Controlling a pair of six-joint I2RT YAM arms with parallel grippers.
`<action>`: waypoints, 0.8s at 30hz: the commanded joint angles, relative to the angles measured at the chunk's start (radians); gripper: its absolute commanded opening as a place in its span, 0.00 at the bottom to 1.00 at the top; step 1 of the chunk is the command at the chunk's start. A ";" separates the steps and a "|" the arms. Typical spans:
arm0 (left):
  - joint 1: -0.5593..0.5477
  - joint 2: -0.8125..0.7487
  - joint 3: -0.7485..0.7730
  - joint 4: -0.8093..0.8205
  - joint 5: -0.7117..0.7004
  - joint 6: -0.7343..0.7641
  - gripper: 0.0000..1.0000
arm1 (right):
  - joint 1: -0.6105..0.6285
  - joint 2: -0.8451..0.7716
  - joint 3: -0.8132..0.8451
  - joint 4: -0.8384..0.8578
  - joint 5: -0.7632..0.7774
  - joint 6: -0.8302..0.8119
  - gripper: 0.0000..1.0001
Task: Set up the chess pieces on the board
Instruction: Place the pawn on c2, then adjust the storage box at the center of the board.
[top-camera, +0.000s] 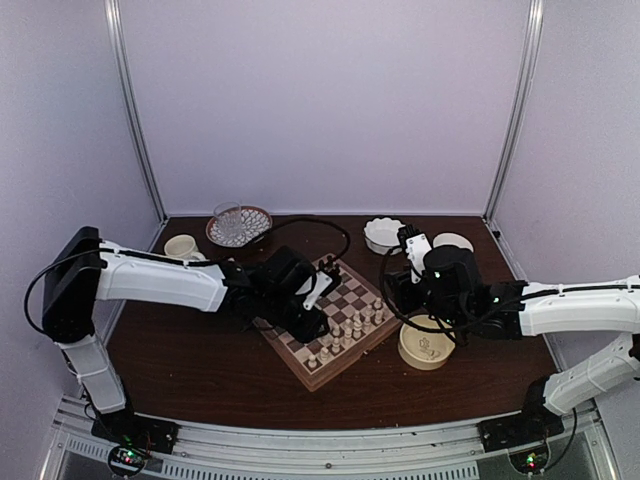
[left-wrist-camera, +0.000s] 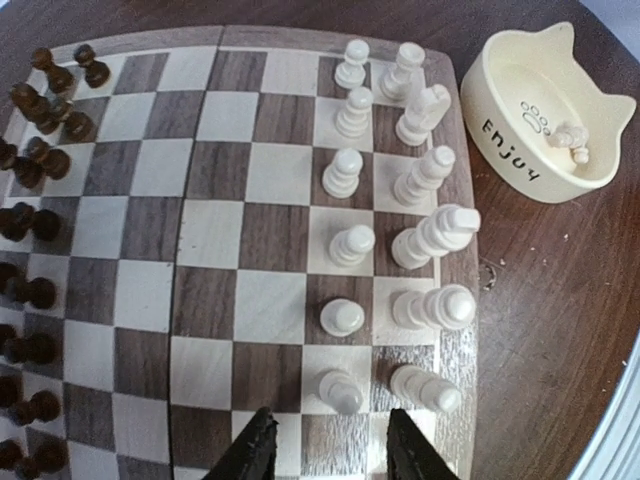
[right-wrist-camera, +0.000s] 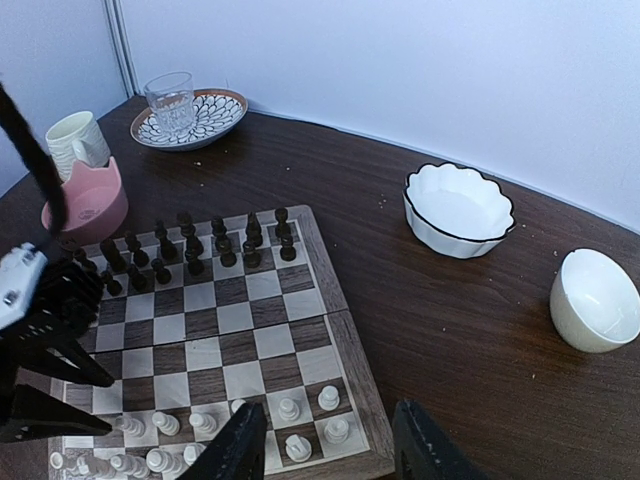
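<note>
Piece (left-wrist-camera: 572, 140) inside cream bowl (left-wrist-camera: 497, 95): clear left wrist, indistinct top external.

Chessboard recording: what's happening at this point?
Two arms are setting up a chessboard. White pieces stand in two rows along one edge, dark pieces along the opposite one. The left end effector hovers open and empty over the white side's end squares. The right end effector hangs open by the board. One white piece lies in the cream bowl.

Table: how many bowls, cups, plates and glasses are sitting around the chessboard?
Bowls: 4 (pink cat bowl, cream cat bowl, scalloped white bowl, plain white bowl)
Cups: 1 (ribbed cream cup)
Plates: 1 (patterned plate)
Glasses: 1 (clear glass)
Total: 7
</note>
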 joint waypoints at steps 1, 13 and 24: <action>-0.004 -0.163 -0.062 0.044 -0.106 0.004 0.41 | -0.002 -0.014 0.026 -0.011 -0.009 -0.002 0.46; -0.002 -0.498 -0.407 0.321 -0.487 -0.058 0.76 | -0.008 -0.072 0.011 -0.093 0.144 0.066 0.73; 0.035 -0.499 -0.500 0.434 -0.469 -0.101 0.98 | -0.048 -0.112 0.090 -0.343 0.028 0.100 0.94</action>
